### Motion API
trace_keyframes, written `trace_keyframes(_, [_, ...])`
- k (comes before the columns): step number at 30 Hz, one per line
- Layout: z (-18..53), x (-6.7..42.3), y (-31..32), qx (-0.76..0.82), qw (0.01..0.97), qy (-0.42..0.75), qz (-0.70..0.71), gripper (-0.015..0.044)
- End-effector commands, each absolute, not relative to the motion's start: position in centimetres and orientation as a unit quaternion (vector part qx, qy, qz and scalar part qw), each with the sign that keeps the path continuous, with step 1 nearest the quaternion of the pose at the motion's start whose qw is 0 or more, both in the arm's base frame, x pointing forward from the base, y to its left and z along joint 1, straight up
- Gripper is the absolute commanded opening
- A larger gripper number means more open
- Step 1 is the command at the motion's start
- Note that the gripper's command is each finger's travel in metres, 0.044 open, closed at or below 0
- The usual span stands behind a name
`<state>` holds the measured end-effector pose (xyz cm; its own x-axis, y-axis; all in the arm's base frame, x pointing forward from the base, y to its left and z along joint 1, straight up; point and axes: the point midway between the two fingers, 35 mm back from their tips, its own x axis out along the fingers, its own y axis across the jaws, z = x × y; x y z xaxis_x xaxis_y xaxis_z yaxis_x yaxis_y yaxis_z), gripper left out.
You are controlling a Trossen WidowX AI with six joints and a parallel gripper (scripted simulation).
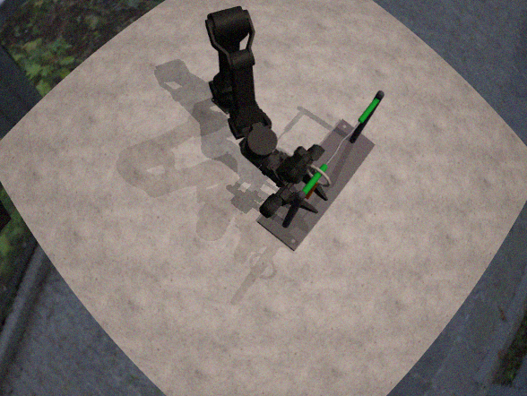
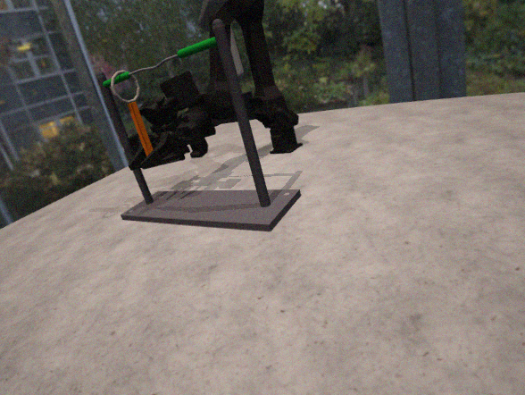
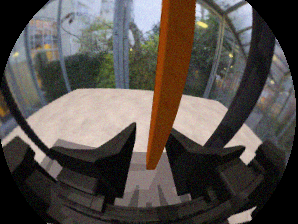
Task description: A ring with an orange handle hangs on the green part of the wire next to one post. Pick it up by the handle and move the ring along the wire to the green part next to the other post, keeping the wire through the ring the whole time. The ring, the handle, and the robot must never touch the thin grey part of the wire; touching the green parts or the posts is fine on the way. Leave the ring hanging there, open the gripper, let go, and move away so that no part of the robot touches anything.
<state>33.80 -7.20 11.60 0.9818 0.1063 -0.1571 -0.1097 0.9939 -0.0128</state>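
My claw [image 3: 148,156] sits narrow round the orange handle [image 3: 169,63] w/ gaps either side, not gripping, ring [image 2: 125,86] hanging on green wire section [image 2: 117,79].

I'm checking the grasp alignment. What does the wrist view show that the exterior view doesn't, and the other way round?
Only the wrist view shows the black parallel-jaw gripper with a finger on each side of the handle's lower end. Only the exterior view shows the pale metal ring around the green wire sleeve, the thin grey wire and the flat grey base plate. Both show the long orange handle and a dark post.
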Motion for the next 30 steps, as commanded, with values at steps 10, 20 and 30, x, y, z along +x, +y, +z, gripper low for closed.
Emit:
trace_keyframes(10, [11.6,33.8,-7.2,-0.011,0.995,0.078,0.054,-0.0129])
trace_keyframes(20, [11.7,33.8,-7.2,-0.011,0.995,0.078,0.054,-0.0150])
trace_keyframes(30, [13.3,33.8,-7.3,-0.011,0.996,0.078,0.051,-0.0150])
